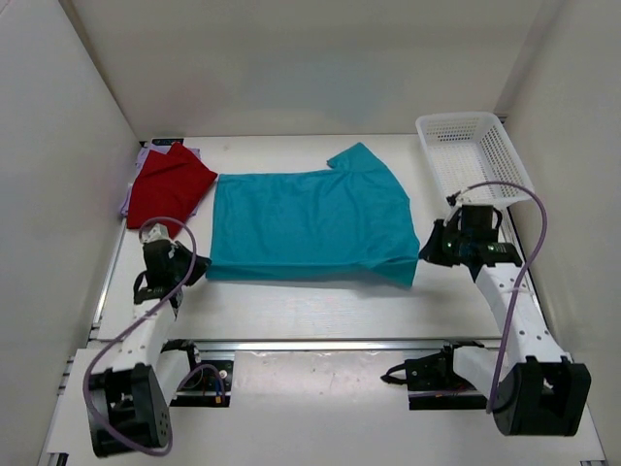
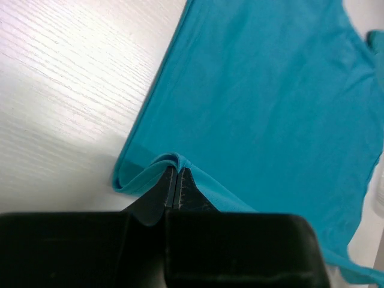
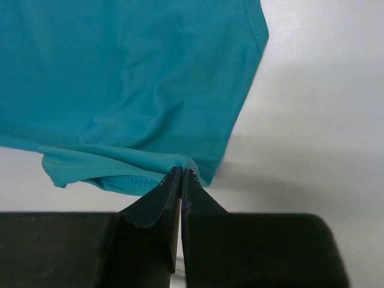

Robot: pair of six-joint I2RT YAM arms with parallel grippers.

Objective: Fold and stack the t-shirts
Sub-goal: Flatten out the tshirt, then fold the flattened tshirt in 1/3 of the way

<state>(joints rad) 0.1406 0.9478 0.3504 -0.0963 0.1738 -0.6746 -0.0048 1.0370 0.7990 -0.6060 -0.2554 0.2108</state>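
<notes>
At opposite near corners, my left tool (image 1: 199, 269) and right tool (image 1: 425, 254) clamp the teal t-shirt (image 1: 306, 218), lying sideways between them.

The left arm (image 1: 146, 335) rises from its near-left base toward the far side, with its wrist bent inward to the right. The left gripper (image 2: 176, 175) has its fingers pressed together on a fold of the teal shirt (image 2: 270, 90). The right arm (image 1: 509, 301) stretches along the right side with its wrist turned left. The right gripper (image 3: 181, 174) is likewise clamped tight, pinching that shirt's edge. Both grippers sit low and well apart.
</notes>
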